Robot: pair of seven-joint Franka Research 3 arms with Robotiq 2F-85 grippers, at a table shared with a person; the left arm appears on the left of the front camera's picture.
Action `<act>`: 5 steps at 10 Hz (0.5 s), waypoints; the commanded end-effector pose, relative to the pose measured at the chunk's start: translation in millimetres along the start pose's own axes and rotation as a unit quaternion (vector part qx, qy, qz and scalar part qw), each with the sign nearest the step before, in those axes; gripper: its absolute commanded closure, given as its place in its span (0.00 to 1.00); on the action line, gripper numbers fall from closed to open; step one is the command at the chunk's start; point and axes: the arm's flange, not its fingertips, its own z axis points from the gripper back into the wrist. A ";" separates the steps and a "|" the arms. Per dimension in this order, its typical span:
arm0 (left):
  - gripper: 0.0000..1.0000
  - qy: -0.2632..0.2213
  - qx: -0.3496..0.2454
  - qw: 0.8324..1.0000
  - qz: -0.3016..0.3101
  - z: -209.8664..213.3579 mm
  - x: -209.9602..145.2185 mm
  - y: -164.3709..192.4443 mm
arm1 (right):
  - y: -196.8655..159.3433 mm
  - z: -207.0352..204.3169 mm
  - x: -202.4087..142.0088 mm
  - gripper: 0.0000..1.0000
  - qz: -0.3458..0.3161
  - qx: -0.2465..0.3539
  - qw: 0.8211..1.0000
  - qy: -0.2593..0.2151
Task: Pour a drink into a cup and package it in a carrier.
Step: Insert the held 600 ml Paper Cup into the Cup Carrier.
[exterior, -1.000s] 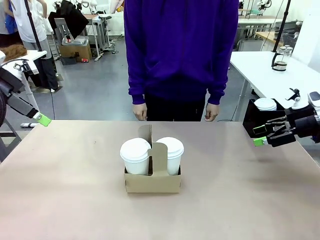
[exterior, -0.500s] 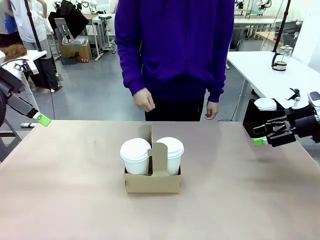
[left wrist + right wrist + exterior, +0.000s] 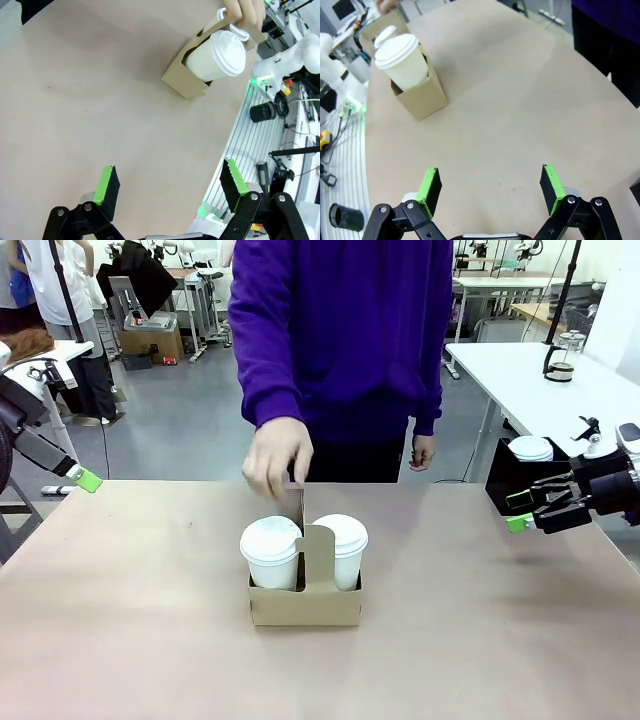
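Observation:
The brown cardboard carrier [image 3: 305, 606] stands mid-table with two white lidded cups in it, one on the left [image 3: 271, 552] and one on the right [image 3: 340, 548]. The lids hide the drink. A person's hand [image 3: 277, 460] reaches down onto the carrier's raised handle [image 3: 296, 508]. My left gripper [image 3: 85, 480] hangs open at the far left edge, well away from the carrier. My right gripper [image 3: 520, 510] hovers open at the far right. The left wrist view has the open left gripper [image 3: 170, 187], the carrier [image 3: 182, 82] and a cup [image 3: 217, 55]. The right wrist view has the open right gripper [image 3: 490, 185], the carrier [image 3: 420, 97] and a cup [image 3: 402, 60].
A black box [image 3: 508, 478] holding a stack of white lids [image 3: 530, 448] sits at the table's right edge, behind my right gripper. A glass carafe [image 3: 561, 366] stands on a white table farther back. The person in a purple top stands at the far edge.
The person's hand has come forward and down from their side to the carrier's handle. Both arms and the carrier have stayed put.

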 end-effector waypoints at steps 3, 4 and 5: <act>0.00 -0.001 0.001 1.000 -0.002 0.9 0.1 -1.6 | 0.1 1.7 0.1 0.00 0.006 -0.001 1.000 0.000; 0.00 -0.001 0.001 1.000 -0.002 0.9 0.1 -1.6 | 0.1 1.7 0.1 0.00 0.006 -0.001 1.000 0.000; 0.00 -0.001 0.001 1.000 -0.002 0.9 0.1 -1.6 | 0.1 1.7 0.1 0.00 0.006 -0.001 1.000 0.000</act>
